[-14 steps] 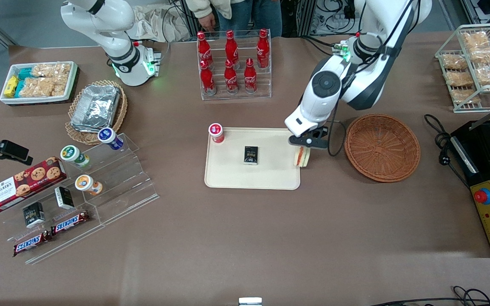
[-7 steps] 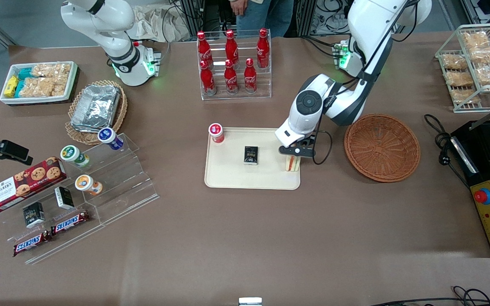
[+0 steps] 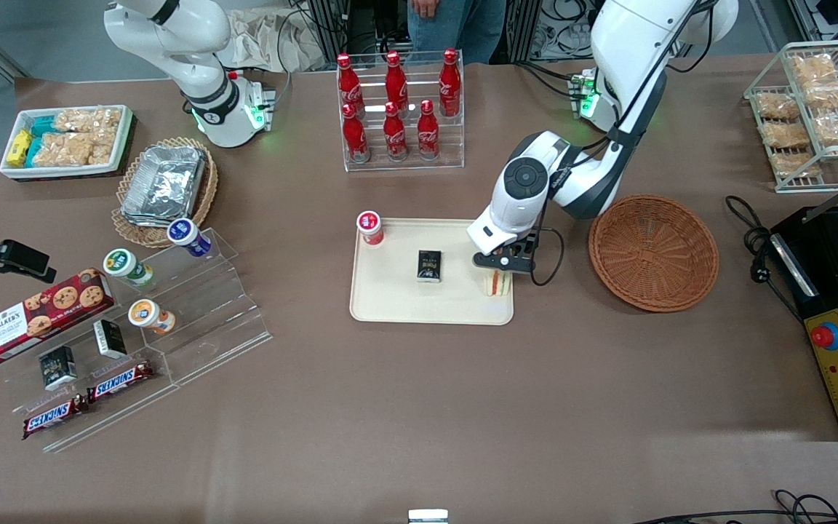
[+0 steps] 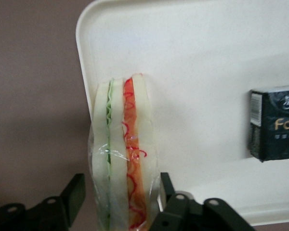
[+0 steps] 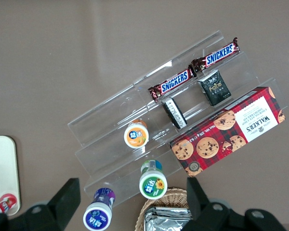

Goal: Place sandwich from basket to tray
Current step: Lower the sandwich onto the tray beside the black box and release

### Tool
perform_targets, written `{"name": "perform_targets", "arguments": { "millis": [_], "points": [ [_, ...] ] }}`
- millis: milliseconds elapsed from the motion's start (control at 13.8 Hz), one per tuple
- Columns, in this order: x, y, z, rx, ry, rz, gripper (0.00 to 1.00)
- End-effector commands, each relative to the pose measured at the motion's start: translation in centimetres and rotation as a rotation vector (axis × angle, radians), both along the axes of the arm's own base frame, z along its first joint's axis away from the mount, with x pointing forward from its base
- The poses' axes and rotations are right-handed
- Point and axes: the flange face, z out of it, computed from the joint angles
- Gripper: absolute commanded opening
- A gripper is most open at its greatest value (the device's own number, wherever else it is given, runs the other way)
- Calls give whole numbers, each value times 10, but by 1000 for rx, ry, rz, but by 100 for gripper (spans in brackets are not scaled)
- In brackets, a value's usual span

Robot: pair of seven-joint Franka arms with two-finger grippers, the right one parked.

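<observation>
The sandwich (image 3: 497, 283) stands on its edge on the cream tray (image 3: 404, 306), close to the tray's rim on the basket's side. In the left wrist view the plastic-wrapped sandwich (image 4: 125, 154) shows its red, orange and green filling and rests on the tray (image 4: 207, 72). My left gripper (image 3: 497, 271) hangs straight over it, open, with one finger on each side (image 4: 121, 191). One finger (image 4: 77, 192) stands a little off the bread and the other is close against the wrap. The reddish-brown basket (image 3: 653, 251) beside the tray holds nothing.
A small black box (image 3: 429, 265) lies in the middle of the tray and a red-capped cup (image 3: 369, 227) stands at its corner. A rack of cola bottles (image 3: 397, 109) stands farther from the camera. A cable loops (image 3: 553, 255) between tray and basket.
The gripper carried the sandwich from over the tray's rim inward and down onto the tray. The last half second shows only a small shift.
</observation>
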Motion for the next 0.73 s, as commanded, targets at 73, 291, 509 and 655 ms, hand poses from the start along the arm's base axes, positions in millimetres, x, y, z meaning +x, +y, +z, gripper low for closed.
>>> {"name": "perform_targets", "arguments": {
  "millis": [73, 291, 509, 655],
  "points": [
    [44, 5, 116, 62, 25, 55, 100],
    [83, 27, 203, 84, 58, 88, 100],
    [109, 82, 271, 61, 129, 1, 100],
    [123, 135, 309, 0, 119, 34, 100]
  ]
}}
